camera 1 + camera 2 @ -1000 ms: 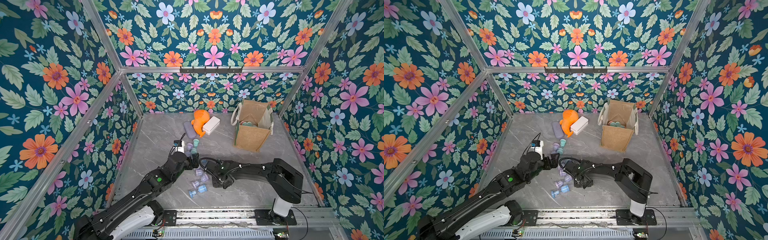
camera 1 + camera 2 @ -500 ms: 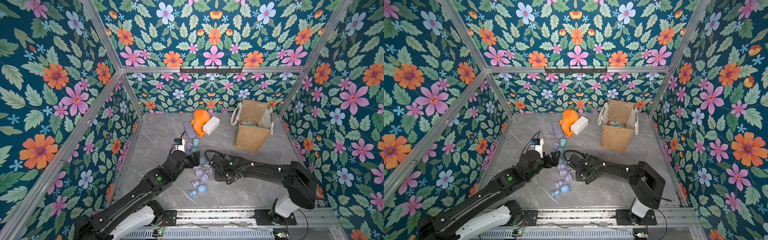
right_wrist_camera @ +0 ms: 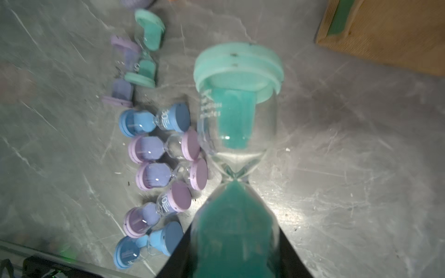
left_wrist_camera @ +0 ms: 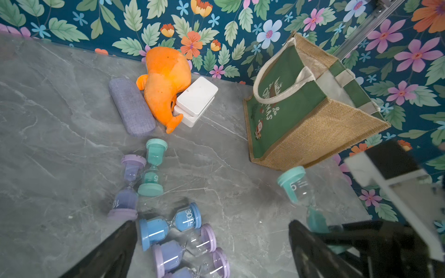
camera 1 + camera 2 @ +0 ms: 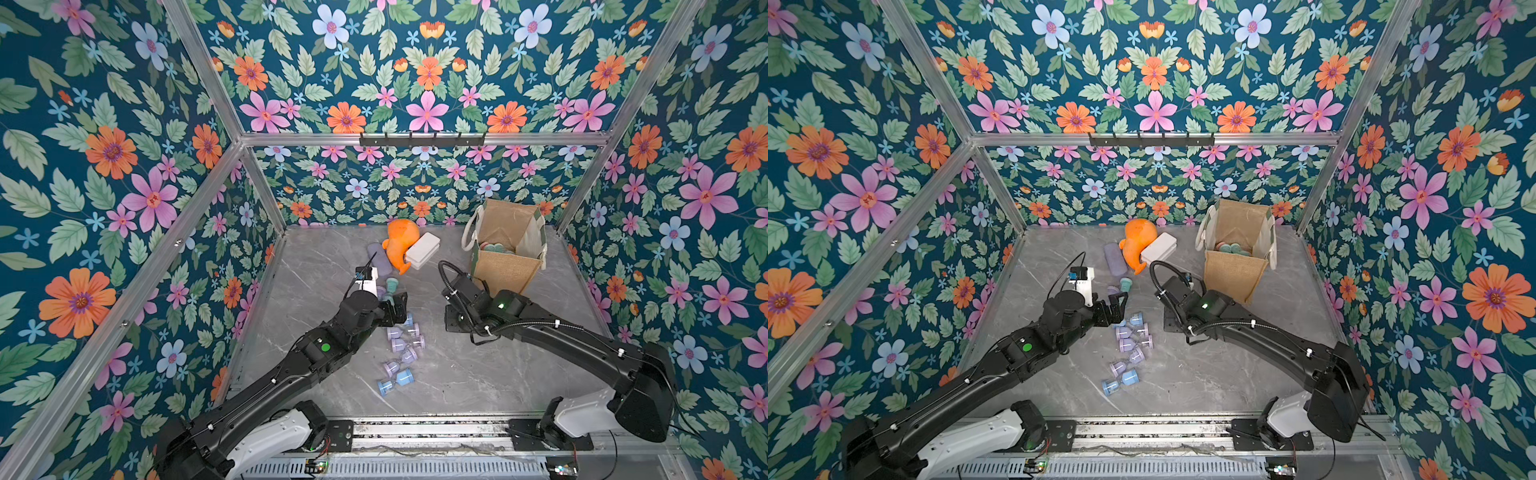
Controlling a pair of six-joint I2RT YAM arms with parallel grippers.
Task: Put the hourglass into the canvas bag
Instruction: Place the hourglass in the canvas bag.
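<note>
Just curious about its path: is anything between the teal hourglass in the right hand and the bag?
Nothing visible does. The right hand grips the teal hourglass above bare marble tabletop. The canvas bag stands close by, mouth open upward. The other hourglasses lie away from that gap.

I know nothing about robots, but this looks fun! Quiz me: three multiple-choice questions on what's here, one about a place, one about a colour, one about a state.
1. Where on the table does the canvas bag stand?
A. far right corner
B. centre
C. front edge

2. What colour is the hourglass in the right gripper?
A. purple
B. teal
C. blue

3. The left gripper is:
A. open
B. shut on an hourglass
C. out of sight

Answers: 1 A, both top views show the canvas bag there; 2 B, the right wrist view shows its teal cap and sand; 3 A, its fingers stand wide apart in the left wrist view.
</note>
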